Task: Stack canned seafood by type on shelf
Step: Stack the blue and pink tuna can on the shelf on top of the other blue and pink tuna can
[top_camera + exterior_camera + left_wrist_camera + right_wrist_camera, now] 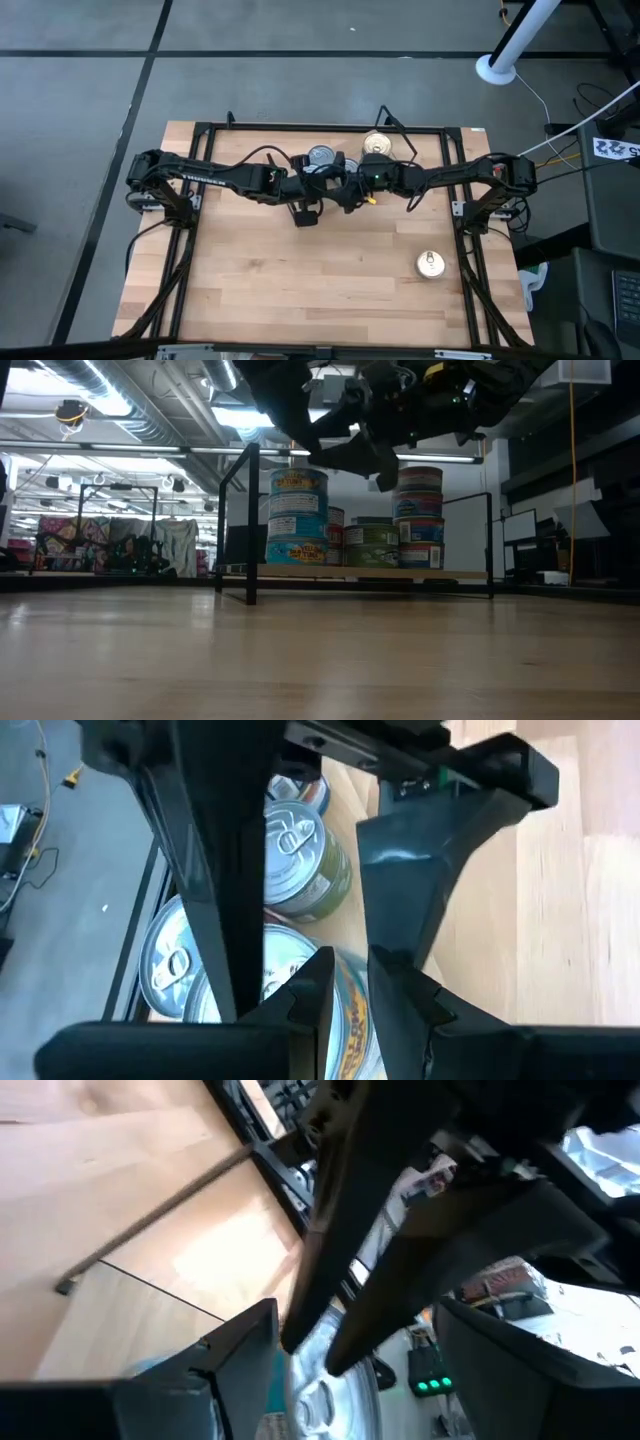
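The shelf (pixel 360 573) stands at the table's far side on black wire legs. On its plank rest a stack of blue-labelled tins (pixel 298 520), a taller mixed stack (pixel 420 510) and green-labelled tins (pixel 372 545) between them. From above I see a silvery top (pixel 321 155) and a gold top (pixel 377 145). Both arms meet over the shelf's near edge. My left gripper (pixel 352 995) is shut just above a blue-labelled tin (pixel 352 1030). My right gripper (pixel 355 1370) is open, with a silvery tin top (pixel 320 1395) below its gap. The left arm's fingers cross in front of it.
One gold-topped tin (pixel 430 264) stands alone on the tabletop near the right edge. A black frame rail (pixel 330 128) runs along the table's far side behind the shelf. Bare wood (pixel 300 270) fills the table's near half. The two grippers sit very close together.
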Robot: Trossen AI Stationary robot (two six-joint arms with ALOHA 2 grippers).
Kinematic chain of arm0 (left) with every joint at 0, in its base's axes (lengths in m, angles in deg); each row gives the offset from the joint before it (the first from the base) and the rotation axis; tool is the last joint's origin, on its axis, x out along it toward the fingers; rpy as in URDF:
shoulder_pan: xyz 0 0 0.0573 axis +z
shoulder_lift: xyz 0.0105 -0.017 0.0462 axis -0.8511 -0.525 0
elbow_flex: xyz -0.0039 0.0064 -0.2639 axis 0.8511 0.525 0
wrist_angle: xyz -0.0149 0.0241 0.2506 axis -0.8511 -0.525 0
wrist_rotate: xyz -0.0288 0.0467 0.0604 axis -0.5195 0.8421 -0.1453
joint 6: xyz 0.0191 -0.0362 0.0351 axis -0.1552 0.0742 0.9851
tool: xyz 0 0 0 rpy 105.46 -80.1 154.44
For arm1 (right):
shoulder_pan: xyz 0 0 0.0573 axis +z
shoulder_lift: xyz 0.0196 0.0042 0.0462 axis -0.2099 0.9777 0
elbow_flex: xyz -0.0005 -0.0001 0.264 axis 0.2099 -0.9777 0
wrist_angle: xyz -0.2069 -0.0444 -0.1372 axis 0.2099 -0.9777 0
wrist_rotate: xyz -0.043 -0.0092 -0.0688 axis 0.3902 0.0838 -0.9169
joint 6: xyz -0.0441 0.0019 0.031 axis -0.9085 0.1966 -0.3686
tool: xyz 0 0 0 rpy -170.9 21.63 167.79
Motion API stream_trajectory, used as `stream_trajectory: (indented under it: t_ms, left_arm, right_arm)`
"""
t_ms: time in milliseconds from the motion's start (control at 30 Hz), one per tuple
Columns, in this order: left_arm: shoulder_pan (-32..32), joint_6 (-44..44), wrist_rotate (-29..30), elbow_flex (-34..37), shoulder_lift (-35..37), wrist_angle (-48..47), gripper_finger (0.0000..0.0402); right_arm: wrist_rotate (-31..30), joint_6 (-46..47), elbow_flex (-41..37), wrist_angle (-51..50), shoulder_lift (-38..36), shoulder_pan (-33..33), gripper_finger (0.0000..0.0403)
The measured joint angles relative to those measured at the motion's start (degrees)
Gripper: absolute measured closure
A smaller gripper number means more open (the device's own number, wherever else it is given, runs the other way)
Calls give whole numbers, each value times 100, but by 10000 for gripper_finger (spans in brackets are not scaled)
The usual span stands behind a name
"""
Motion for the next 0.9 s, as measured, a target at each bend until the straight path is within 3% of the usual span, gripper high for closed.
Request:
stream_trajectory:
  t_ms: [167,300,533,700,900]
  left_arm:
    - [-45,-22,26,4,52,-1,341]
    - [-159,-18,0,-41,156,2,341]
    - [-389,-34,47,-186,510,-117,341]
    - [-559,-164,69,-186,886,-142,341]
    - [-684,-407,83,-195,1135,-191,341]
  right_arm:
    - [-411,-26,0,125,-1,51,139]
    - [-1177,-39,0,142,0,300,139]
    - [-3155,-145,10,116,-2,1129,139]
    - [-4969,-214,297,-679,-2,1734,139]
    - [-6516,-123,594,-1555,-2,2441,139]
